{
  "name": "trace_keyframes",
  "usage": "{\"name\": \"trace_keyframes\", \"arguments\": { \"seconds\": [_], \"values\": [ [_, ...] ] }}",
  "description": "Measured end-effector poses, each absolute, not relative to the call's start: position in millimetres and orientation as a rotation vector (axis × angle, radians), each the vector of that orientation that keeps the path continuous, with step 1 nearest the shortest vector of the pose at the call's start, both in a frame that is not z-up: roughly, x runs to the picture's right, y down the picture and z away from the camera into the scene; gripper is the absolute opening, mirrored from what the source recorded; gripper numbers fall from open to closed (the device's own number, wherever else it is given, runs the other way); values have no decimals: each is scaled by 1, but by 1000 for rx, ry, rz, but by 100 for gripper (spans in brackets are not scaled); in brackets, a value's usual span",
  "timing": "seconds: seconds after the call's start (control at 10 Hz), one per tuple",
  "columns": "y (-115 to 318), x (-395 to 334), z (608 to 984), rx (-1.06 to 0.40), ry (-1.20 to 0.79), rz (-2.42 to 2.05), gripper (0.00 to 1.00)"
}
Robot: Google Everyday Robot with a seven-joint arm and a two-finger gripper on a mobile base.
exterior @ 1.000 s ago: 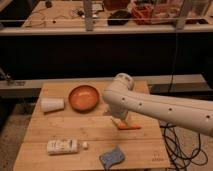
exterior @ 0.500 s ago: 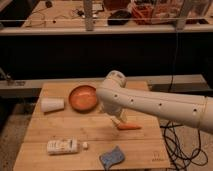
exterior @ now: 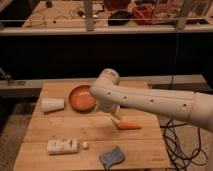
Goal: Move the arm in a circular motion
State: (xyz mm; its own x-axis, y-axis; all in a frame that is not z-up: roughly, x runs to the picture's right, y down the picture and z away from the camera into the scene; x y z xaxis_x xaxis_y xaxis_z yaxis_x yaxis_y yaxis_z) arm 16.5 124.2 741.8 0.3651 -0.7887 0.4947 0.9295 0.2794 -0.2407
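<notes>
The arm [exterior: 150,102] is a thick cream-white tube with small dark holes. It reaches in from the right edge over the wooden table [exterior: 95,135], and its rounded joint sits beside an orange bowl [exterior: 80,98]. The gripper [exterior: 116,117] hangs below that joint, mostly hidden by the arm, just left of and above an orange carrot [exterior: 129,126] lying on the table. The gripper is open and I see nothing held in it.
A white cup [exterior: 52,104] lies on its side at the table's left. A white bottle [exterior: 62,146] and a blue sponge [exterior: 112,156] lie near the front edge. Black cables [exterior: 175,142] trail on the floor to the right. A dark bench runs behind.
The arm has swung leftward over the table, so its rounded joint now stands closer to the orange bowl. The objects on the table have not moved.
</notes>
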Motion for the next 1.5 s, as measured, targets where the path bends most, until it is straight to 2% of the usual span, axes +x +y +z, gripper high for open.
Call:
{"name": "trace_keyframes", "arguments": {
  "seconds": [1.5],
  "values": [
    [87, -5, 781, -517, -314, -1246, 80]
  ]
}}
